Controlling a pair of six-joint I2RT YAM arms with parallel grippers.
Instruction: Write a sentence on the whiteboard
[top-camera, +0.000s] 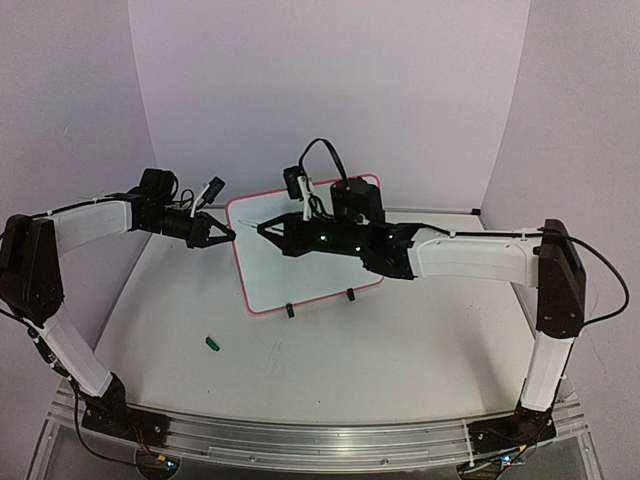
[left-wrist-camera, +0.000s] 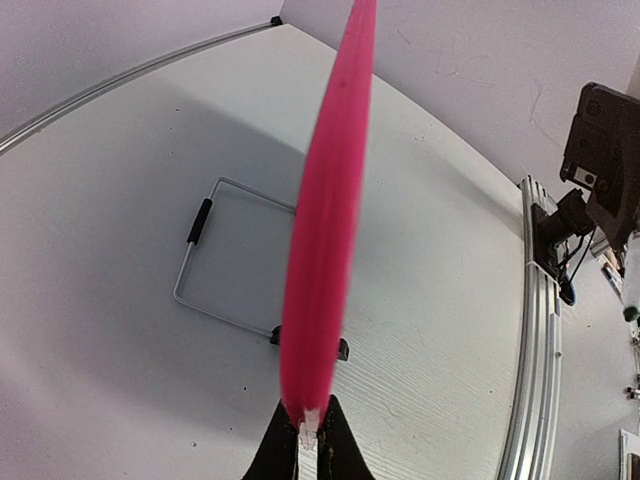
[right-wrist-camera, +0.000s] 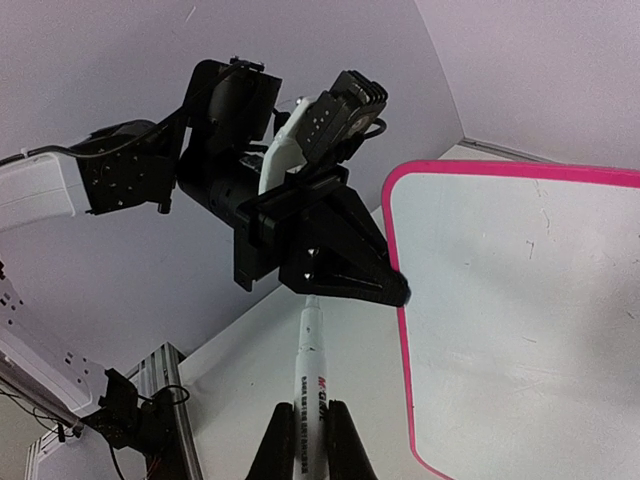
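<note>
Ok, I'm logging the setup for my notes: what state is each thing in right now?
Whiteboard: upright on its feet, no writing visible.
Marker: clamped, pointing toward the board's left edge.
Left gripper: shut on the board's left edge.
Right gripper: shut on the marker.
Small green piece: lying loose on the table.

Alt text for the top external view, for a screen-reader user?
The left gripper clamps the left edge of a red-framed whiteboard standing at centre, while the right gripper holds a marker toward its upper left corner. The board looks blank; a small green object lies on the table.
</note>
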